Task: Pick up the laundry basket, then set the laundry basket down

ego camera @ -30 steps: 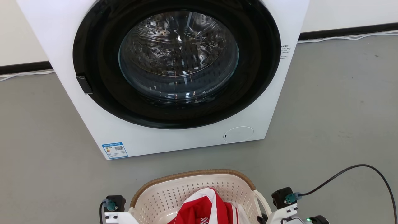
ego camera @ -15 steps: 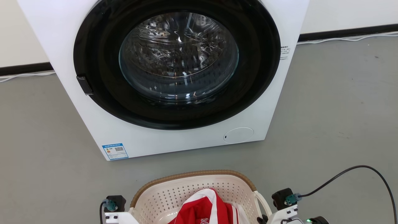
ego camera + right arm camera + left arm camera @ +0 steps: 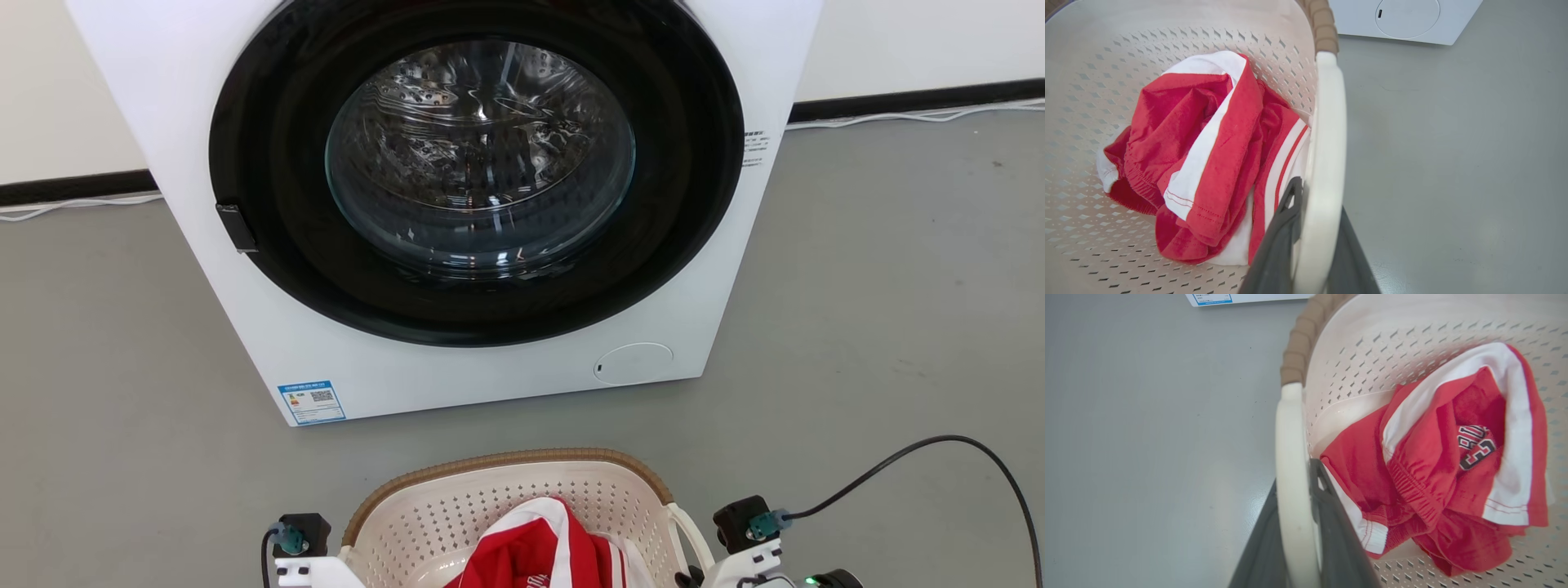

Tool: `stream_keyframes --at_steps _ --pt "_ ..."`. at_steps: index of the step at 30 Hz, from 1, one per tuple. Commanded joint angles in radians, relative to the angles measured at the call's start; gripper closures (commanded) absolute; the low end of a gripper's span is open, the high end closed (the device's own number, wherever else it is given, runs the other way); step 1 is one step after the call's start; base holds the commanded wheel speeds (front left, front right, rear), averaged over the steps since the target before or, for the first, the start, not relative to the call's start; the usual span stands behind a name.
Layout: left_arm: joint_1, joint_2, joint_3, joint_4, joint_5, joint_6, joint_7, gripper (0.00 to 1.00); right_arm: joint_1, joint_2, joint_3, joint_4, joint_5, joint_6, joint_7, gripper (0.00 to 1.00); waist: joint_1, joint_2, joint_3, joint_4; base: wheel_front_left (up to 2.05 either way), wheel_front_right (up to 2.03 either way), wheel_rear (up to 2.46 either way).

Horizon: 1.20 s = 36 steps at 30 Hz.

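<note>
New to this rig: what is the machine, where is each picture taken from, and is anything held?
A wheeled robot with two arms, each ending in a two-fingered pincer. The wide picture is from its head, looking down at a washer on the floor and a basket just before the robot. The other two are from wrist cameras looking along the dark fingers. The left pincer clasps the left handle, the right pincer the right handle, a finger on each side. A red garment lies in the basket. Whether the basket is lifted, I cannot tell.
</note>
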Motion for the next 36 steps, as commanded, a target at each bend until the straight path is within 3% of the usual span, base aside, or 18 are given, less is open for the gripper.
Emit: stream_keyframes --at_steps 1,36 --pt "-0.032 0.019 0.015 -0.014 -0.002 -0.006 -0.015 1.0 -0.011 0.019 0.013 -0.018 0.004 0.025 -0.01 1.0 0.0 0.0 -0.001 0.002 0.0 0.0 0.0" --pt "-0.034 0.013 0.003 -0.014 -0.018 -0.007 -0.023 1.0 -0.018 0.016 0.021 -0.018 0.01 0.025 -0.032 1.0 0.0 0.0 -0.005 0.025 0.0 0.0 0.0"
